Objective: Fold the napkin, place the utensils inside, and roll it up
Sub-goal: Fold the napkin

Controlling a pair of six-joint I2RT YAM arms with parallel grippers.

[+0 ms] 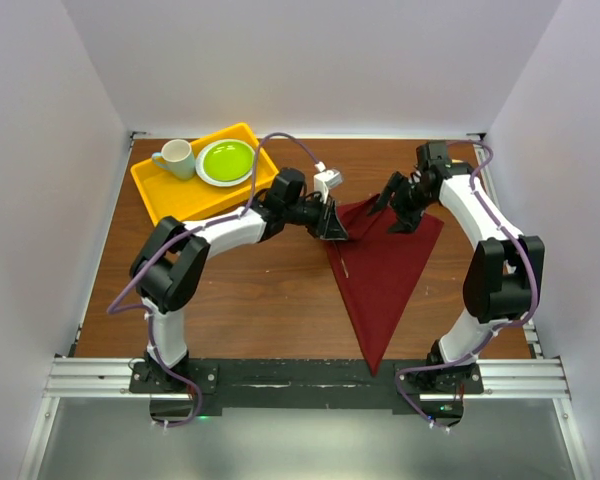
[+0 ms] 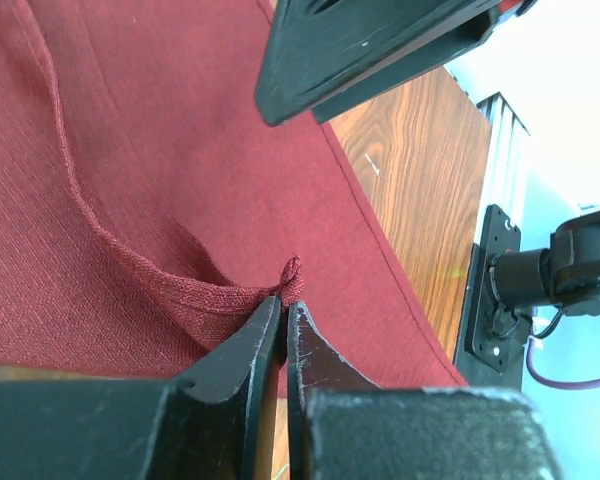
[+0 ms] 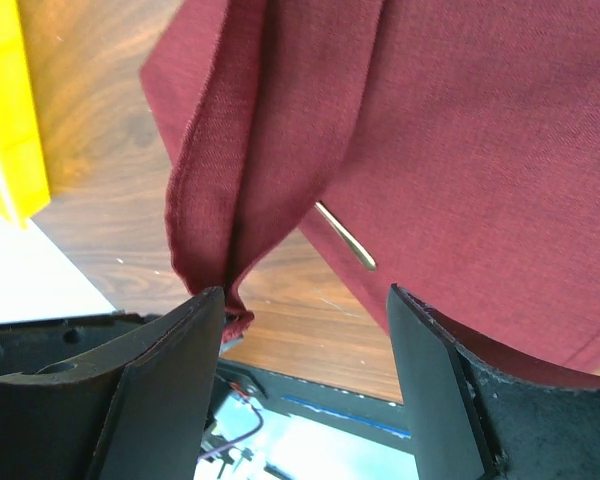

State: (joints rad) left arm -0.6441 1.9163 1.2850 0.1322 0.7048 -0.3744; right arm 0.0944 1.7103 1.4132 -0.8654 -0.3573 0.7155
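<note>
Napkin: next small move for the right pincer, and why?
Likely keep the right pincer open by the raised napkin fold. Its jaws stand open with that fold against one finger, while the left pincer pinches the cloth's edge and the fork peeks from under it. The left pincer would probably let go first.

Matt woven cloth napkin (image 2: pixel 130 150); shiny metal fork (image 3: pixel 345 235); grained wood table (image 2: pixel 420 170); glossy plastic tray (image 1: pixel 168 195)

left arm (image 1: pixel 225 230) extended | left fingers (image 2: pixel 235 355) pinched | right arm (image 1: pixel 477 210) extended | right fingers (image 3: pixel 160 380) spread
</note>
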